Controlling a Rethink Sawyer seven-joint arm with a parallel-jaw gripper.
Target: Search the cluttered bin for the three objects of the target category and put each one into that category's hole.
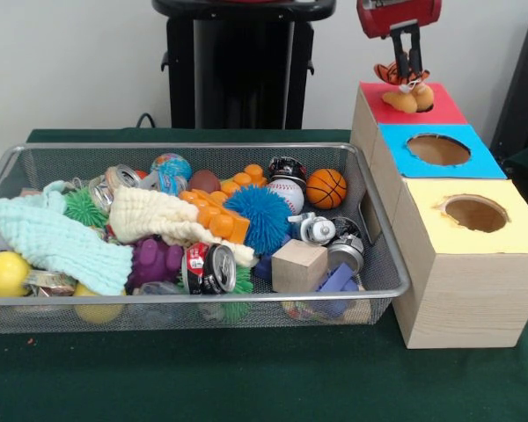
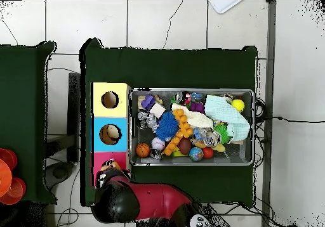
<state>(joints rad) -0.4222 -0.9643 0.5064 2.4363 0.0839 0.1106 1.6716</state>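
Upper right of the front view: the gripper [image 1: 410, 65] hangs over the red-topped box, jaws pinched on the tiger plush [image 1: 405, 86], which dangles right at the hole [image 1: 420, 103]. It looks light, soft and squashy (a pinch anywhere on the body should do). The bin [image 1: 380, 295] fills the left on the green counter [image 1: 246, 378]. The crushed can's [image 1: 209, 267] lettering is unreadable.
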